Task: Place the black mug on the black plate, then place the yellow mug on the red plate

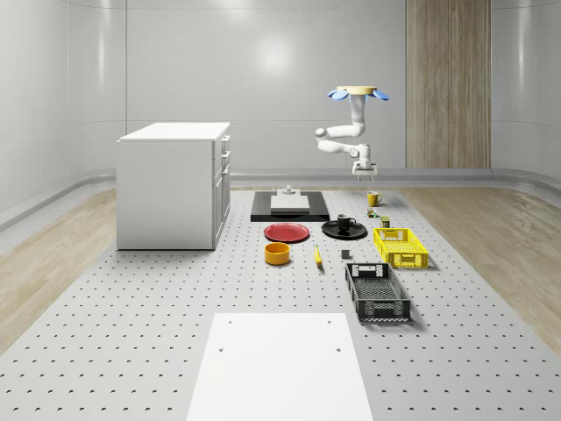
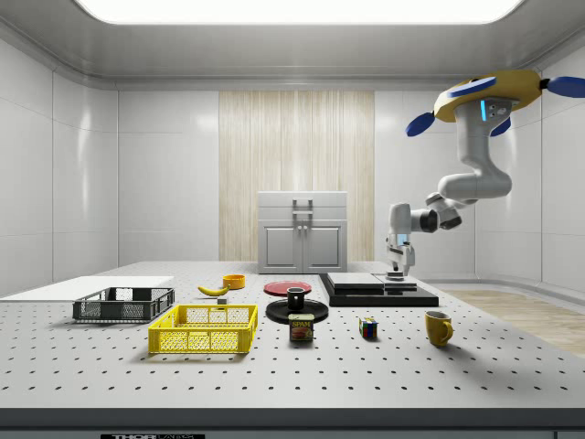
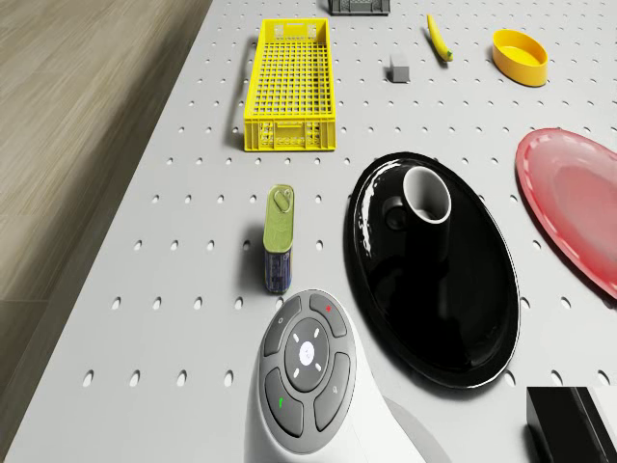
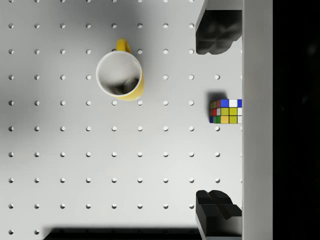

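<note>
— Where was the gripper (image 4: 218,125) when you looked?

— Hanging off the arm, above the surface (image 1: 175,333), fingers (image 4: 215,37) spread wide with nothing between them (released, carrying nothing, touching nothing). The wrist view looked straight down: the yellow mug (image 4: 121,75) stood upright below, off to one side of the gap between the fingers, so I'd judge the gripper wasn't yet lined up over it.

— And the drone?

— The drone (image 2: 489,99) hovered high up towards the side view's right, with the arm bent down and reaching back towards the side view's left. In the whole-scene view the gripper hung just above the yellow mug, well clear of it.

— Why empty-handed?

— My guess: the first half was done. The black mug (image 3: 427,207) stood upright on the black plate (image 3: 453,299), near the middle, roughly centred. The red plate (image 1: 287,232) lay just beside the black plate, bare, waiting for the yellow mug.

— Anything in the way?

— A puzzle cube (image 4: 226,111) sat near the yellow mug, apart from it, partly hidden by the gripper's body in the wrist view. A tin (image 3: 278,239) lay beside the black plate. Farther out: a yellow crate (image 1: 400,246), a black crate (image 1: 377,291), a banana (image 1: 317,256), a yellow bowl (image 1: 277,253), and a white cabinet (image 1: 173,184).
</note>
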Available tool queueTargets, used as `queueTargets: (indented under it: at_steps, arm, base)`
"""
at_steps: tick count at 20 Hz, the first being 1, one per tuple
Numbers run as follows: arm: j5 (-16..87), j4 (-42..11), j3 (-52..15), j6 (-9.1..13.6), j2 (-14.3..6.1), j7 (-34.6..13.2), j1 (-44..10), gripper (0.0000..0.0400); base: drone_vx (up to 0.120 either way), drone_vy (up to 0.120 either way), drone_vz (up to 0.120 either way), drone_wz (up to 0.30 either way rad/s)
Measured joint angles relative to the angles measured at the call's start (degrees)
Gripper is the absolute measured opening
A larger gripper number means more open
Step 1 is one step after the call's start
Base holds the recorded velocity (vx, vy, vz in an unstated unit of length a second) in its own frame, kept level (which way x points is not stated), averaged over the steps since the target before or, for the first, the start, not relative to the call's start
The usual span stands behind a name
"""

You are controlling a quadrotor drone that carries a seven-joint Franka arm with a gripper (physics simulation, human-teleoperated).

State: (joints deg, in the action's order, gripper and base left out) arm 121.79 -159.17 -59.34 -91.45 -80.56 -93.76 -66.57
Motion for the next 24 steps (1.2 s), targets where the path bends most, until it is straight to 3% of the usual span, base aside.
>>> queueTargets:
  at_steps: [6, 12, 17, 24]
  arm:
    - [0.0, 0.0, 0.0, 0.1, 0.1, 0.0, 0.1, 0.04]
    - [0.1, 0.0, 0.0, 0.2, 0.2, 0.1, 0.1, 0.04]
    - [0.1, 0.0, 0.1, 0.2, 0.2, 0.1, 0.2, 0.04]
    - [0.2, 0.0, 0.1, 0.3, 0.3, 0.2, 0.2, 0.04]
  base:
    - [-0.12, 0.0, -0.007, 0.0]
    - [-0.12, 0.0, -0.12, 0.0]
    - [0.0, 0.0, -0.04, 0.0]
    - [0.0, 0.086, -0.017, 0.0]
